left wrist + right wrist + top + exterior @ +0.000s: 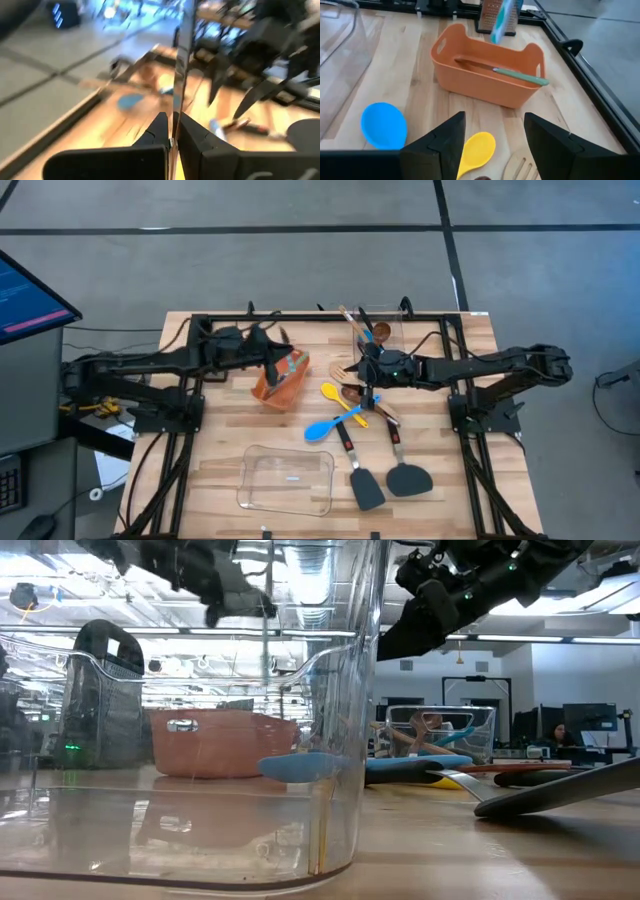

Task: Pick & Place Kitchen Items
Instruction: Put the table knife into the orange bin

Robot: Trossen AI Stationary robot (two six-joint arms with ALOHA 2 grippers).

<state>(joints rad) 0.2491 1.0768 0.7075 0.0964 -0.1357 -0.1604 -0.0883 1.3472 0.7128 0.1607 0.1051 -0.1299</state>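
Note:
My left gripper (279, 353) is over the orange bin (283, 378) and is shut on a slim metal tool (180, 60). That tool shows blurred behind the bin in the right wrist view (499, 14). A green-handled tool (520, 76) lies inside the bin. My right gripper (372, 377) is open and empty above the yellow spoon (477, 149), with the blue spoon (383, 125) beside it. A wooden turner (345, 369) and two black spatulas (366, 486) lie flat on the table. My left gripper pinches the flat metal part of the slim tool (174, 131) between its two fingertips, edge on. The metal strip runs straight out beyond the fingers. The tool is lifted clear, above the orange bin.
A clear container (287, 481) stands near the table's front edge and fills the low view (200, 790). Another clear container (382, 323) with several utensils stands at the far edge. A monitor (30, 298) stands off the table's left.

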